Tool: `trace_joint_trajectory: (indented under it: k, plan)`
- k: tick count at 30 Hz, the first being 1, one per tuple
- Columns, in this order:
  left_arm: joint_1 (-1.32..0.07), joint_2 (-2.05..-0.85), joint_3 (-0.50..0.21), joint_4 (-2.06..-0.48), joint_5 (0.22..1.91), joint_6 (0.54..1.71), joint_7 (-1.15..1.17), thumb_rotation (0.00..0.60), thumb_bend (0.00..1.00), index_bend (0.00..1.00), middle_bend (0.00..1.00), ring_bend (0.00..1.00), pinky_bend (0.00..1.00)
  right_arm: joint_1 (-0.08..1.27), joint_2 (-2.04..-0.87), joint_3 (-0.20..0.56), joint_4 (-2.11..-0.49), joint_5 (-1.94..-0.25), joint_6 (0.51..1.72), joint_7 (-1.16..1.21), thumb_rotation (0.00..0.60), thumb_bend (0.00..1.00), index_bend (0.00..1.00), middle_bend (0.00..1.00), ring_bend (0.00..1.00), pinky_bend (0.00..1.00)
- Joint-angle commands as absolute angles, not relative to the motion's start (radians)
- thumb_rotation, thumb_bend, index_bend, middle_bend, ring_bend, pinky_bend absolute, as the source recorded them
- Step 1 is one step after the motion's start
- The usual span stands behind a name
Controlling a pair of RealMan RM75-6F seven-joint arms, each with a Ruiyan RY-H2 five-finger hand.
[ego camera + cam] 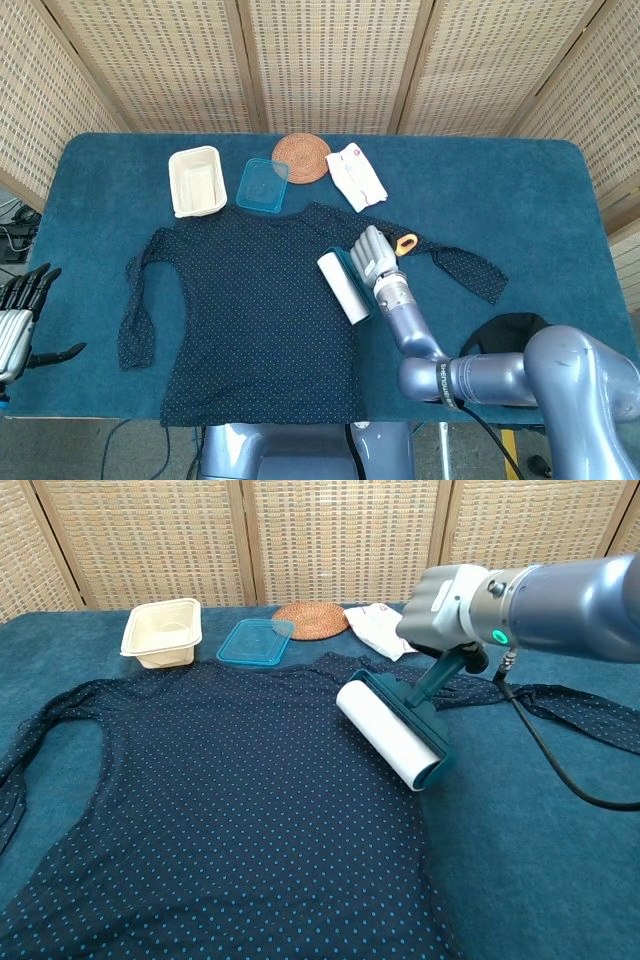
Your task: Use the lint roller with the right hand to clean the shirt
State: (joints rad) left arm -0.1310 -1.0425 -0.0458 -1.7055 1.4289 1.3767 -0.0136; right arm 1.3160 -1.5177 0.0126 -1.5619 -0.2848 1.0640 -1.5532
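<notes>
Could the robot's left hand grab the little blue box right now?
Probably not easily. The left hand hangs open off the table's left edge, and the blue box sits far away near the back, past the shirt. Nothing blocks the way, though.

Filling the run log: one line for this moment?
right hand holds teal lint roller | on navy dotted shirt | left hand idle

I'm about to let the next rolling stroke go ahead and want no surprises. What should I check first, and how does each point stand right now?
1. Right hand grips the lint roller handle: ok.
2. Roller lies on the shirt: ok.
3. Roller pressed flat along its whole length: cannot tell.
4. Shirt spread out on the table: ok.
5. Left hand off the shirt: ok.
6. Blue lid and cream tray off the shirt body: ok.
</notes>
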Motion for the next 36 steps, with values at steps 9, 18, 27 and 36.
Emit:
trace_joint_trajectory:
  k: [9, 18, 27, 36]
  plan:
    - [-0.136, -1.045, -0.045, -1.703, 1.423, 1.368, -0.013, 0.600, 0.00, 0.00, 0.00, 0.00, 0.00, 1.363, -1.579, -0.009, -1.595, -0.236, 1.159, -1.638, 0.600, 0.59, 0.73, 1.00, 1.00, 1.00]
    - [-0.136, -1.046, -0.043, -1.702, 1.424, 1.370, -0.013, 0.600, 0.00, 0.00, 0.00, 0.00, 0.00, 1.400, -1.676, -0.023, -1.665, -0.265, 1.281, -1.728, 0.600, 0.59, 0.73, 1.00, 1.00, 1.00]
    - [-0.137, -1.048, -0.042, -1.702, 1.423, 1.368, -0.007, 0.600, 0.00, 0.00, 0.00, 0.00, 0.00, 1.413, -1.747, -0.009, -1.709, -0.299, 1.316, -1.754, 0.600, 0.59, 0.73, 1.00, 1.00, 1.00]
    - [-0.140, -1.050, -0.042, -1.700, 1.421, 1.364, -0.005, 0.600, 0.00, 0.00, 0.00, 0.00, 0.00, 1.417, -1.758, 0.006, -1.724, -0.322, 1.303, -1.739, 0.600, 0.59, 0.73, 1.00, 1.00, 1.00]
